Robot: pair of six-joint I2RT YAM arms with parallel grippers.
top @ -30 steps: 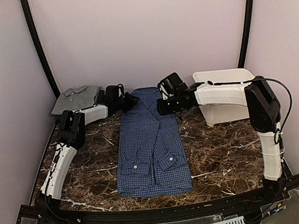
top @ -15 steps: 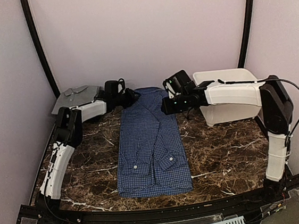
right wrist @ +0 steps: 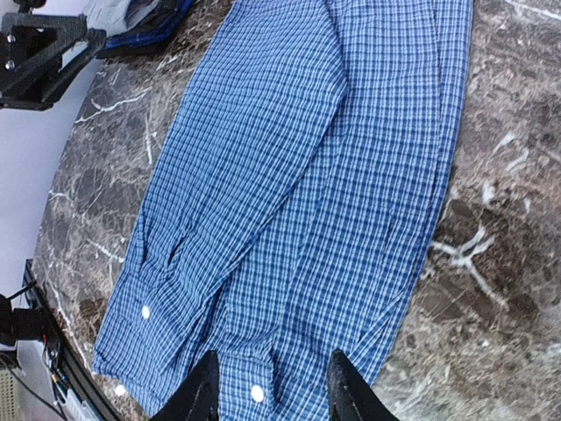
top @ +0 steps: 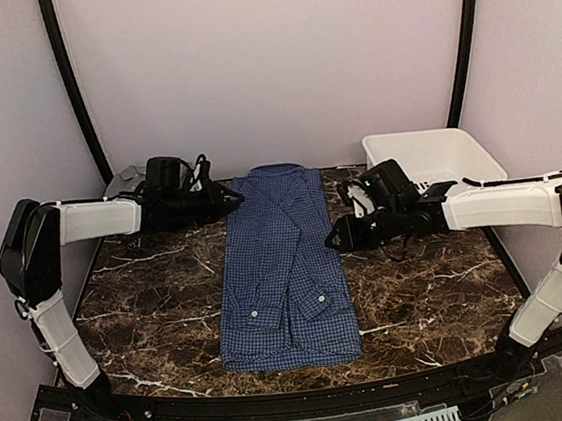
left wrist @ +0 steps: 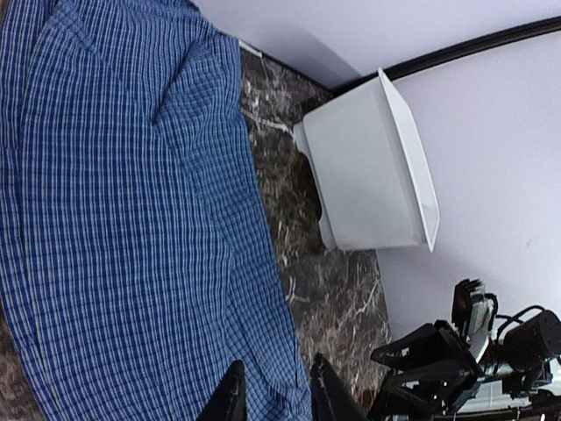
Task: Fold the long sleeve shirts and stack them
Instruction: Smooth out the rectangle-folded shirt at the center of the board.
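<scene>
The blue checked shirt [top: 284,260] lies flat on the marble table, folded into a long strip, collar at the far end and cuffs with white buttons near the front. My left gripper [top: 231,198] is open and empty just off the shirt's far left edge. In the left wrist view the gripper [left wrist: 273,399] hovers over the shirt [left wrist: 131,219]. My right gripper [top: 334,237] is open and empty at the shirt's right edge. In the right wrist view the gripper [right wrist: 272,390] is above the shirt [right wrist: 307,202] near a cuff. The grey shirt [top: 120,179] is mostly hidden behind my left arm.
A white plastic tub [top: 426,155] stands at the back right and also shows in the left wrist view [left wrist: 368,175]. Curved black posts and pale walls close in the table on three sides. A black rail runs along the front edge.
My right gripper has moved from the collar end toward the front along the shirt's right edge. My left arm's elbow has swung out left, and its gripper drew back slightly. The shirt has not moved.
</scene>
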